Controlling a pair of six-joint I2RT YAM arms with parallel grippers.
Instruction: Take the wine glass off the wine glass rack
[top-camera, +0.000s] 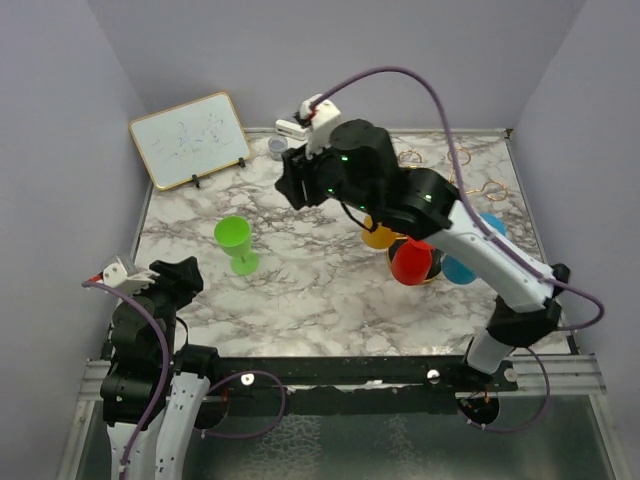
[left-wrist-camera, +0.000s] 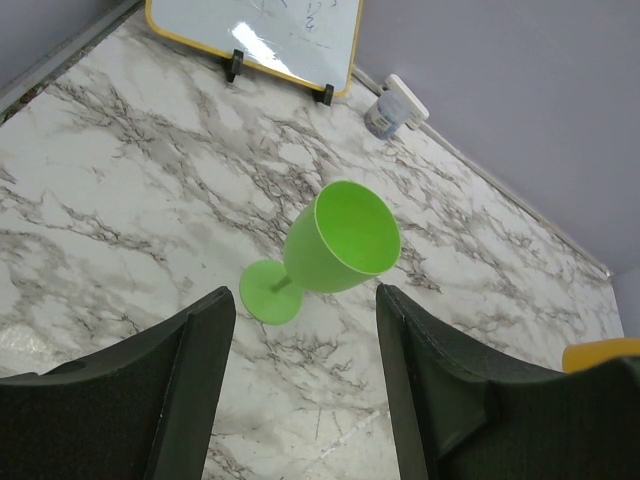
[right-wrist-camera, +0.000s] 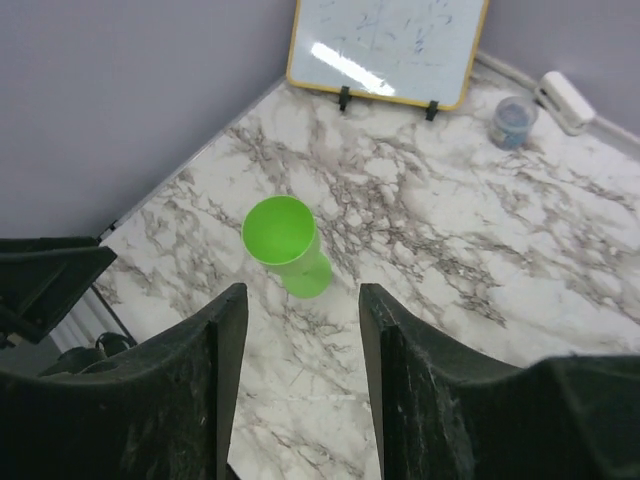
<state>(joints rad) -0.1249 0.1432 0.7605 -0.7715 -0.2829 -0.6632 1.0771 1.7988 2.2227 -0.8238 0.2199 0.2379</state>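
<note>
Marble tbl (top-camera: 320, 300): 1 green glass (top-camera: 236, 243) upright, 3 on rack (top-camera: 490, 188); L end effector (left-wrist-camera: 300, 298), R end effector (right-wrist-camera: 301, 290) spread, empty.

A lime-green wine glass (top-camera: 236, 243) stands upright on its foot, left of centre in the top view, well apart from the gold wire rack (top-camera: 436, 272) at right, which is largely hidden, with an orange glass (top-camera: 378, 238), a red glass (top-camera: 411, 263) and a blue glass (top-camera: 462, 268) clustered at it

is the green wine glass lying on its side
No, the green wine glass stands upright on its round foot on the marble table, its open mouth facing up.
</note>
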